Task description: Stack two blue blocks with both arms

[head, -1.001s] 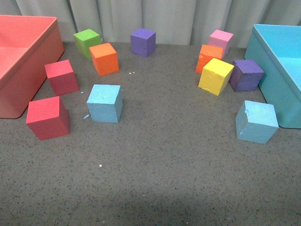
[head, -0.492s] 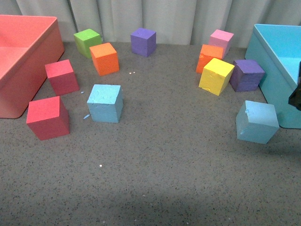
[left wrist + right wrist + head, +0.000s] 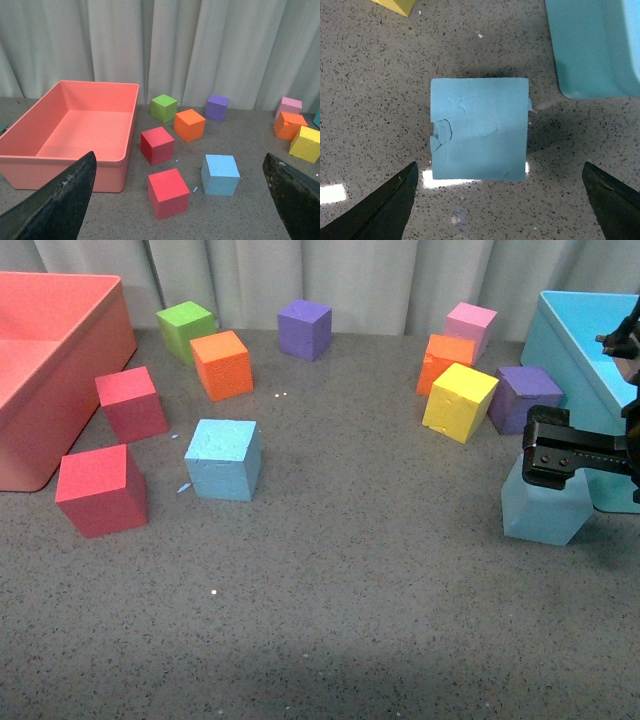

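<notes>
right gripper (image 3: 499, 202) is still moving, straight over the right blue block (image 3: 479, 127), jaws spread wide. the two black, wedge-shaped fingertips (image 3: 385, 207) sit well out to either side of the block with bare table between, so nothing is gripped. in the front view the flat black gripper bar covers the block's top face, and i honestly can't tell from there if it's touching the foam or just hovering.

that block is a sky-blue foam cube with a rough top: wrinkles, a chipped dent on one edge and a little tab of foam sticking off the opposite side. it sits on the speckled grey tabletop (image 3: 350, 590), right next to the rounded corner of the smooth turquoise bin (image 3: 565, 345). a yellow cube (image 3: 459, 401) and a purple cube (image 3: 526, 398) sit just behind it.

the left blue block (image 3: 224, 458) is well apart from it, over on the left half of the table, flat on the surface, with a red cube (image 3: 100, 489) near it and a few pale foam crumbs around. its top looks pitted too.

left gripper (image 3: 175, 205) is wide open as well, holding nothing, looking across at the cubes and the glossy coral bin (image 3: 70, 167), a rounded rectangular tub. pleated grey curtain (image 3: 350, 280) along the back.
</notes>
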`<state>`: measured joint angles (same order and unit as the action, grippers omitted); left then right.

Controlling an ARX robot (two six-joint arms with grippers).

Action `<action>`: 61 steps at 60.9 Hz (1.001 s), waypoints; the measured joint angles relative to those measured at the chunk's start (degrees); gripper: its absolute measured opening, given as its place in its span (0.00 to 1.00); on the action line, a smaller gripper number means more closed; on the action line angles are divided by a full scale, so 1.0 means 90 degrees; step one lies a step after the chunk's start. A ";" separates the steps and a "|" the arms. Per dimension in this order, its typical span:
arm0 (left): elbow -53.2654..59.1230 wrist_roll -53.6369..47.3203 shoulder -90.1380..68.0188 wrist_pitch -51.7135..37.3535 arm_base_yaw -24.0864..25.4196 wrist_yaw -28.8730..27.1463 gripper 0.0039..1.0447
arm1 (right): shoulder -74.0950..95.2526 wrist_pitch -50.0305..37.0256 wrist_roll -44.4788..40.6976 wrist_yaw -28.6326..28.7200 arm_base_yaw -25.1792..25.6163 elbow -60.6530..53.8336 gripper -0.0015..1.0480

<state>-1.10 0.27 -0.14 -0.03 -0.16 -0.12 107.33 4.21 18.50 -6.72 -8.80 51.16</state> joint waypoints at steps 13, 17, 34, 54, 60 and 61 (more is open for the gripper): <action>0.0000 0.0000 0.0000 0.0000 0.0000 -0.0002 0.94 | 0.0459 0.0148 -0.0002 -0.0126 -0.0041 0.0323 0.91; 0.0000 0.0000 0.0000 0.0000 0.0000 -0.0002 0.94 | 0.0583 0.0087 0.0005 -0.0107 -0.0041 0.0355 0.91; 0.0000 0.0000 0.0000 0.0000 0.0000 -0.0002 0.94 | 0.1195 -0.0051 0.0022 -0.0087 -0.0068 0.0678 0.90; 0.0000 0.0000 0.0000 0.0000 0.0000 0.0000 0.94 | 0.1469 -0.0019 0.0044 -0.0068 -0.0124 0.0801 0.49; 0.0000 0.0000 0.0000 0.0000 0.0000 -0.0002 0.94 | 0.1399 -0.0095 0.0039 -0.0061 -0.0170 0.0765 0.43; 0.0000 0.0000 0.0000 0.0000 0.0000 -0.0002 0.94 | 0.1384 -0.0100 0.0039 -0.0061 -0.0177 0.0755 0.43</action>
<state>-1.10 0.27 -0.14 -0.03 -0.16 -0.14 119.79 3.31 18.85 -7.27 -10.39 57.95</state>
